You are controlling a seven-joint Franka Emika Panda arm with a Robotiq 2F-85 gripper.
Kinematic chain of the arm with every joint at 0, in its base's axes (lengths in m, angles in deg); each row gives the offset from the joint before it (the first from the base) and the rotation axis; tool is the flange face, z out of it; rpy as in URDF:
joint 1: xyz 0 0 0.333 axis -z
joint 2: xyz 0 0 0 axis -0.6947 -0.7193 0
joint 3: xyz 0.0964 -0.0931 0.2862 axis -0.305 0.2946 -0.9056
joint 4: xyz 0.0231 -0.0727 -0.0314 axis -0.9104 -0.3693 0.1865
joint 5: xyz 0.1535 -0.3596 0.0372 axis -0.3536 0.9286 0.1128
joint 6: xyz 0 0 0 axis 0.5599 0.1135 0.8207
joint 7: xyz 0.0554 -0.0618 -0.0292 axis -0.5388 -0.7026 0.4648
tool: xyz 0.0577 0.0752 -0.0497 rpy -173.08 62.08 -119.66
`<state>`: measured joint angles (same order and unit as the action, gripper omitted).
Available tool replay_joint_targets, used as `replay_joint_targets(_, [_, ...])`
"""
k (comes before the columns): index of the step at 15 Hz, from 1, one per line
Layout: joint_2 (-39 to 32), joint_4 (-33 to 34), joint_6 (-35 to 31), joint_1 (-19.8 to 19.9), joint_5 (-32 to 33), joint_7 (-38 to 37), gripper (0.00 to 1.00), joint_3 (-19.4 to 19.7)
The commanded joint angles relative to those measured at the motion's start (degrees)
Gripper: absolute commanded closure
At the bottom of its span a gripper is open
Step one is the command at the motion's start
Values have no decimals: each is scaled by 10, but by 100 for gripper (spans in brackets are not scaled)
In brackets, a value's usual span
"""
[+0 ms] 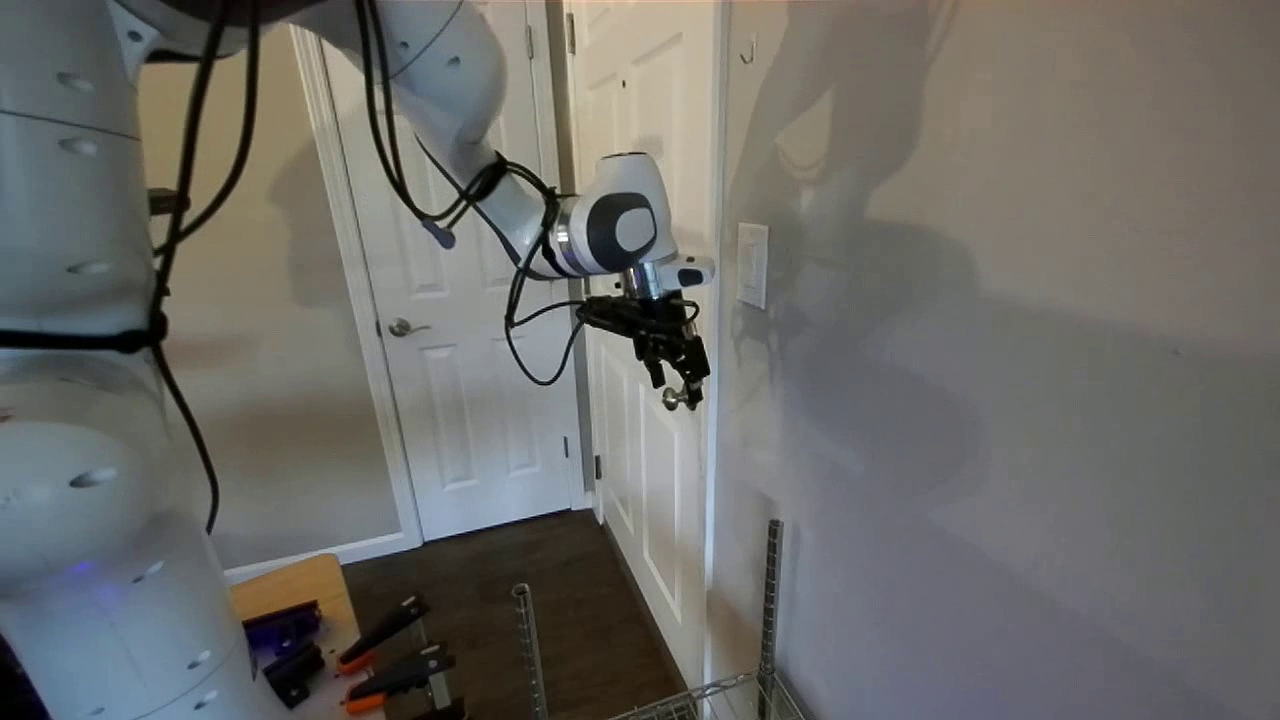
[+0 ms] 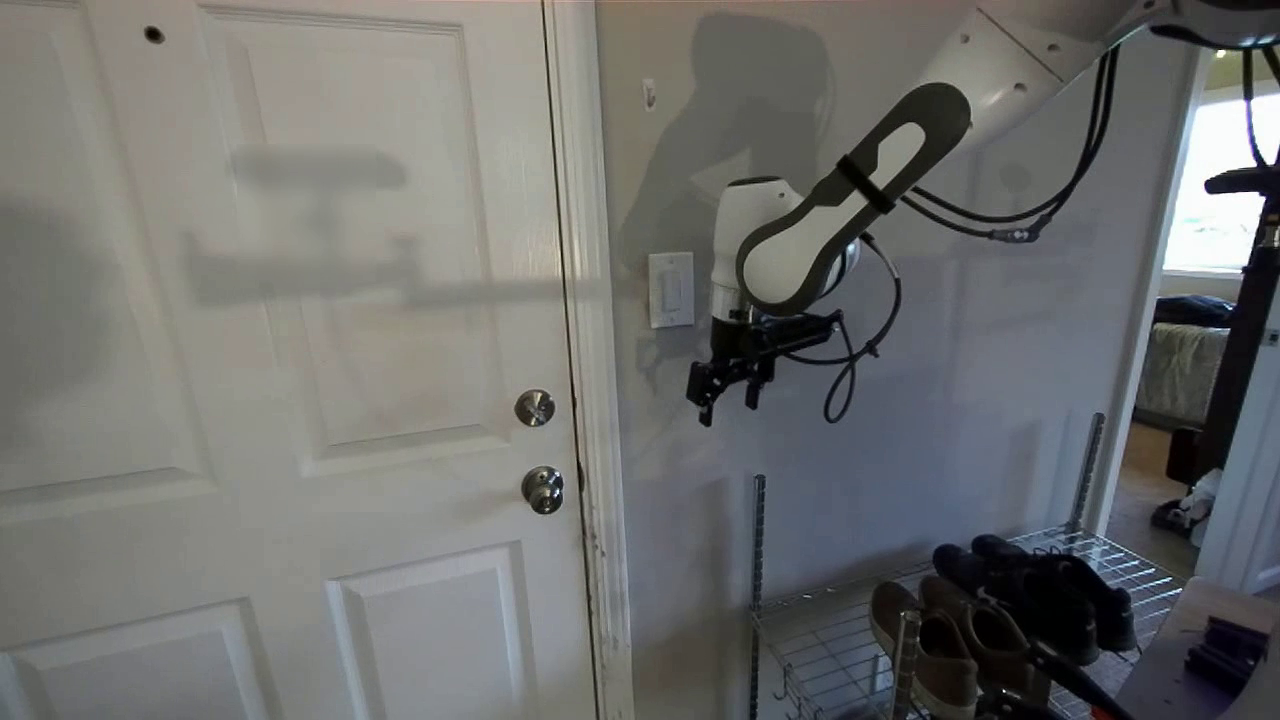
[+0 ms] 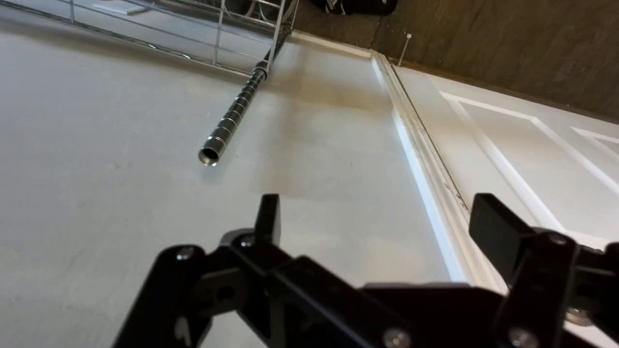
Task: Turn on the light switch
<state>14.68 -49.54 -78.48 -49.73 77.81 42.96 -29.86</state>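
Note:
The light switch is a white upright wall plate with a rocker in its middle. It shows in both exterior views, on the grey wall beside the door frame. It is out of the wrist view. My gripper points down, lower than the plate and apart from it. In an exterior view the gripper overlaps the door knob, and its distance from the wall is hard to tell. In the wrist view the gripper's fingers are wide apart with nothing between them.
A white door has a round lock and a knob. A wire rack with shoes stands along the wall; its bare post rises below the gripper. A small wall hook sits above the switch.

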Motion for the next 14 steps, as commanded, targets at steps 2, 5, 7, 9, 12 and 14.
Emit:
replay_joint_targets(2, [49,-71,-55,-15,-9,-51,0,17])
replay_joint_targets(5, [22,-45,-42,-12,-18,-27,0,13])
replay_joint_targets(7, [40,-65,-44,-13,-22,-27,0,10])
replay_joint_targets(9, [46,-71,-44,-12,-22,-27,0,9])
replay_joint_targets(12, [47,-72,-44,-12,-22,-27,0,9])
replay_joint_targets(14, [45,-68,-45,-12,-28,-20,0,7])
